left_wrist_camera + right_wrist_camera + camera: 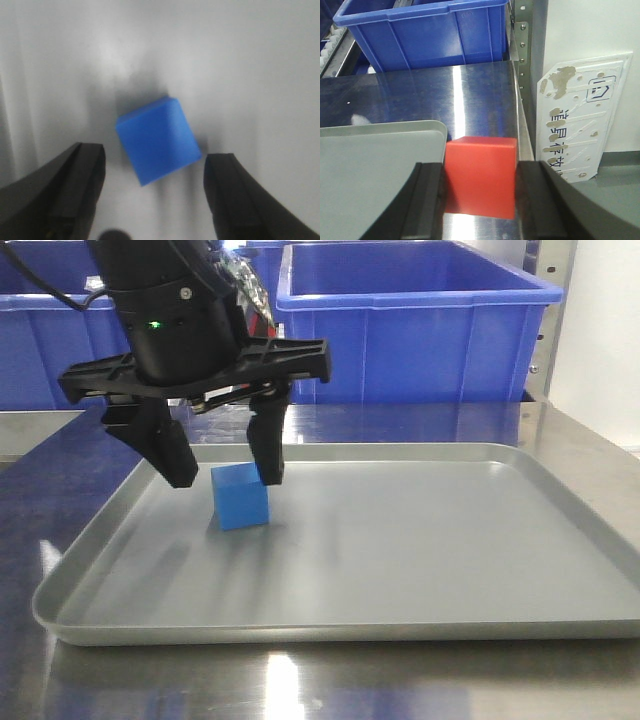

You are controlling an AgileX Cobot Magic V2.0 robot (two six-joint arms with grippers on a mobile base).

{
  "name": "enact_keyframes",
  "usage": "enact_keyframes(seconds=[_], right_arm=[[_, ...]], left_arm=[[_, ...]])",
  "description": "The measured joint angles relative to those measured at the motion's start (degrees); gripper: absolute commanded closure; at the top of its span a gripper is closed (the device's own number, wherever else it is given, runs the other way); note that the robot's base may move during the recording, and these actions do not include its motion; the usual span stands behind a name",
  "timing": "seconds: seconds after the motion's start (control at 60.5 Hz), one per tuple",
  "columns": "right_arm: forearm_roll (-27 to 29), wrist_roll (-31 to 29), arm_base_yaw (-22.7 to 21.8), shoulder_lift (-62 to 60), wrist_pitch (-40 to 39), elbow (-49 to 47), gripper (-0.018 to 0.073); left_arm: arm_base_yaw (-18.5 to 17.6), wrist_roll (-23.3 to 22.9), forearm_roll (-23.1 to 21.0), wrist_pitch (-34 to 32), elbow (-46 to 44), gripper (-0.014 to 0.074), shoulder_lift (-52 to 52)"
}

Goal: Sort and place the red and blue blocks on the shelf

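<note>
The blue block (241,499) sits on the grey tray (420,570), left of its middle. My left gripper (227,478) hangs over it, open, one finger on each side of the cube and close to its top. From the left wrist, the blue block (158,146) lies turned at an angle just ahead of the two spread fingers of the left gripper (155,167). My right gripper (480,172) is shut on the red block (481,175), held up in the air and tilted forward. The shelf's steel upright (522,45) rises behind.
Large blue bins (415,325) stand behind the tray, and another bin (427,32) shows in the right wrist view. A white board with printed characters (580,115) leans at the right of the steel top (470,95).
</note>
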Motion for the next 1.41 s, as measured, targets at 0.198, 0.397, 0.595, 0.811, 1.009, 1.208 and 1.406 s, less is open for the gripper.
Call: enact_keyframes(seconds=[0.198, 0.397, 0.595, 0.811, 1.009, 1.208, 1.406], right_arm=[[0.0, 0.0, 0.0, 0.0, 0.0, 0.0, 0.051], [0.0, 0.0, 0.0, 0.0, 0.0, 0.0, 0.051], [0.0, 0.0, 0.0, 0.0, 0.0, 0.0, 0.051], [0.0, 0.0, 0.0, 0.0, 0.0, 0.0, 0.051], [0.0, 0.0, 0.0, 0.0, 0.0, 0.0, 0.051], [0.0, 0.0, 0.0, 0.0, 0.0, 0.0, 0.051], [0.0, 0.0, 0.0, 0.0, 0.0, 0.0, 0.051]], left_arm=[[0.0, -3.87, 0.0, -2.24, 0.0, 0.0113, 0.4], [0.0, -5.41, -0.09, -1.87, 0.0, 0.0113, 2.82], [-0.27, -6.23, -0.22, -1.49, 0.0, 0.0113, 4.64], [-0.4, -7.58, -0.22, -1.83, 0.0, 0.0118, 4.72], [-0.4, -7.71, -0.22, -2.16, 0.0, 0.0164, 4.72], [-0.4, -7.85, 0.3, -2.16, -0.09, 0.0421, 4.72], [-0.4, -7.88, 3.38, -1.32, -0.12, 0.0472, 4.47]])
